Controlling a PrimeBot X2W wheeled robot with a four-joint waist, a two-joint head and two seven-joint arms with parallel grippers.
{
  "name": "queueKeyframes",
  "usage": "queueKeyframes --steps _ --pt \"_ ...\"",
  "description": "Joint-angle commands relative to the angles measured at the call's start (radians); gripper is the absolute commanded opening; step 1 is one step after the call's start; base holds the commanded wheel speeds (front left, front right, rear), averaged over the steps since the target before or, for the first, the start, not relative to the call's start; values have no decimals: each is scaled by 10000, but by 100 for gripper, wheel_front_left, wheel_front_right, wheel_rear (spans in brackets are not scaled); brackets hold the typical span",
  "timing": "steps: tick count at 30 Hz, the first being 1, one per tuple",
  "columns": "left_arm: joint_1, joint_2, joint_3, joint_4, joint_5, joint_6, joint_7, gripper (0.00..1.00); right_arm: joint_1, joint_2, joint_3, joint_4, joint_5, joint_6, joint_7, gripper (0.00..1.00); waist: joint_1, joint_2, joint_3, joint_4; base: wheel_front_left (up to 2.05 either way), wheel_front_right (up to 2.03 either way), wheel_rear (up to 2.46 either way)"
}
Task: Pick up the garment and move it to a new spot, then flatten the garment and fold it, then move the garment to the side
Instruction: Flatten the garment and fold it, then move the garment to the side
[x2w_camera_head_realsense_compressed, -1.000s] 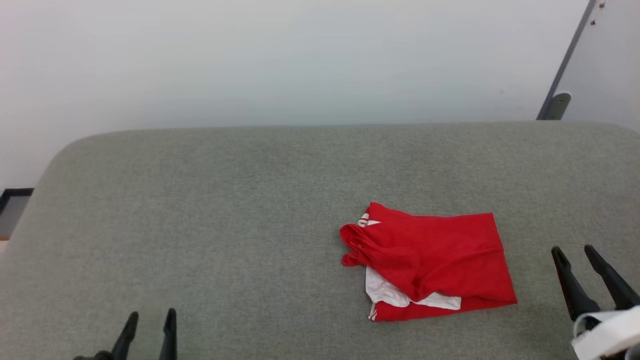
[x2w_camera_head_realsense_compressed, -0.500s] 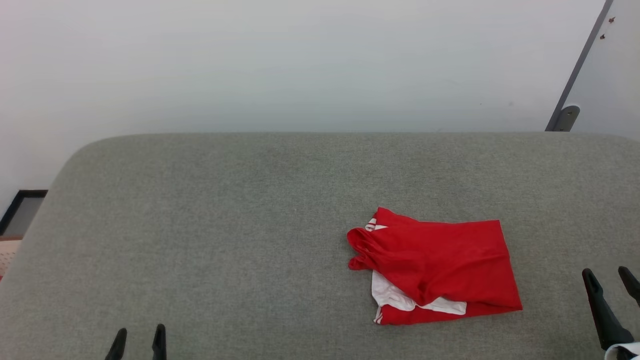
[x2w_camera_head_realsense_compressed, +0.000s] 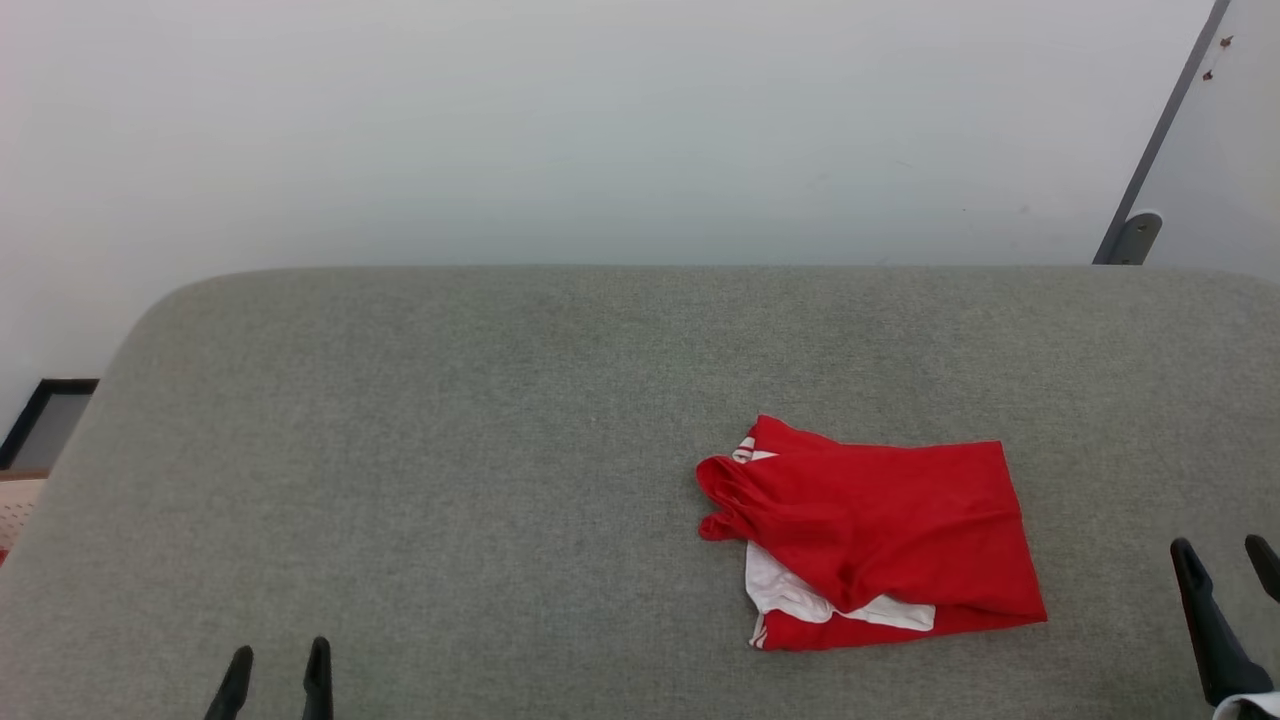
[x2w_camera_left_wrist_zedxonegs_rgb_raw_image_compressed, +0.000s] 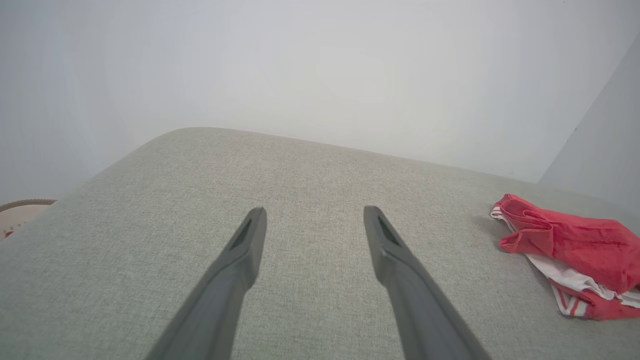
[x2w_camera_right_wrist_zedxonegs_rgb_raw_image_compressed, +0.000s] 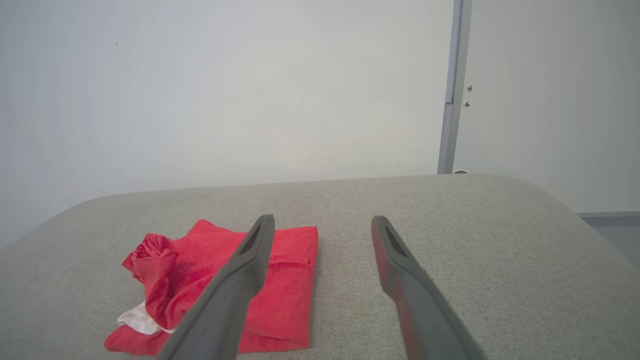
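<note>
Already folded into a rough rectangle, the garment (x2w_camera_head_realsense_compressed: 880, 530) lies on the right half of the grey padded surface (x2w_camera_head_realsense_compressed: 450, 420), with its long axis running side to side. The right gripper (x2w_camera_head_realsense_compressed: 1220, 545), fingers spread and empty, hovers near its right edge and is plainly the closer. The left gripper (x2w_camera_head_realsense_compressed: 280, 648), also spread and empty, hangs well apart. Red fabric bunches at the left end, with a white panel peeking out beneath.
</note>
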Motion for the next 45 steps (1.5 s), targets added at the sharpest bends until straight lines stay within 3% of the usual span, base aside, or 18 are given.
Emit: queueKeyframes --steps 1,12,19,26,32,35,38,45 --pt "-68 -8 10 -43 29 9 9 100 139 37 -69 -23 2 -16 28 100 0 0 2 -1 0 0 0" --pt "-218 -144 49 25 62 8 9 100 169 248 -201 -229 35 -14 234 100 0 0 108 58 0 0 0" --pt "-416 -447 -46 7 134 8 9 100 -834 123 213 -243 84 -14 1012 100 0 0 502 170 0 0 0" --pt "-1290 -659 -372 54 185 8 9 100 -2975 -869 1514 457 207 -16 3758 100 0 0 1559 495 0 0 0" --pt "-1950 -689 -678 217 195 8 9 100 -4456 -1809 2909 1605 1373 -16 7624 100 0 0 2288 752 0 0 0" --pt "-2224 -711 -781 251 168 8 9 100 -4952 -2116 3090 1897 1784 -16 9117 100 0 0 2611 889 0 0 0" --pt "-2509 -747 -887 242 146 8 9 100 -5290 -2047 3128 2005 1955 -16 9754 100 0 0 2970 1000 0 0 0" --pt "-3170 -727 -1200 405 259 8 9 100 -5511 -1517 3248 2427 1610 -16 9740 100 0 0 3608 1125 0 0 0"
